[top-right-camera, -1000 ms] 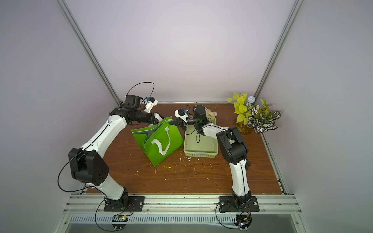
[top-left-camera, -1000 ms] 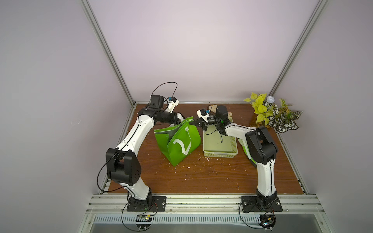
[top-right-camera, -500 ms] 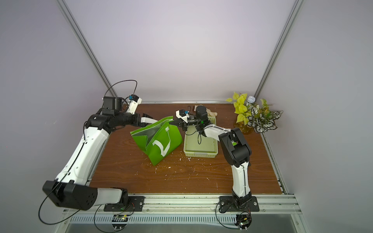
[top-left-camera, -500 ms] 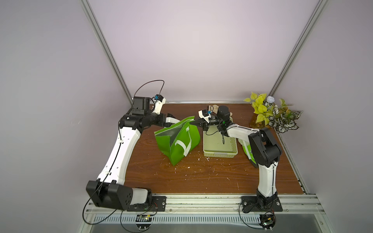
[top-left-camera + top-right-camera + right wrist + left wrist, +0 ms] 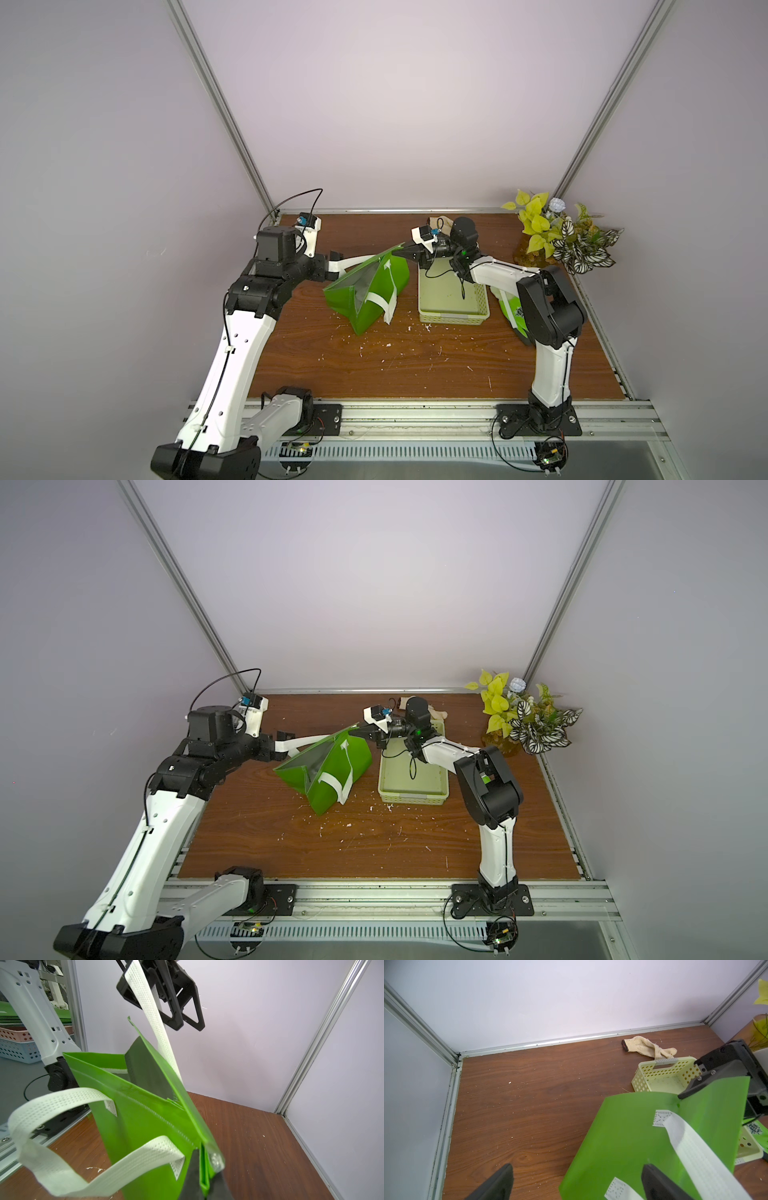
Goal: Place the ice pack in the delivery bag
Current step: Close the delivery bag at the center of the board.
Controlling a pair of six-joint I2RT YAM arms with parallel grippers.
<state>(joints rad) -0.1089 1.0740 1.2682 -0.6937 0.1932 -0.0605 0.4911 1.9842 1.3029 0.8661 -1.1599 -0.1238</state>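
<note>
Your right gripper is clamped on the delivery bag rim; left gripper gapes wide, white strap lying against it.

delivery bag: bright green outside, dull silver-grey lining. strap handles: white, fine dotted emboss. basket: pale yellow-green, round-hole grid on the walls. surface: dark brown wood grain, scattered white flecks. cloth: cream, dark red-brown cuff. plant: yellow-green leaves plus dark green ones with white veins, one pale blue flower. left tool, right tool: black. left arm, right arm: white links, black joints. walls: pale lilac-grey.
</note>
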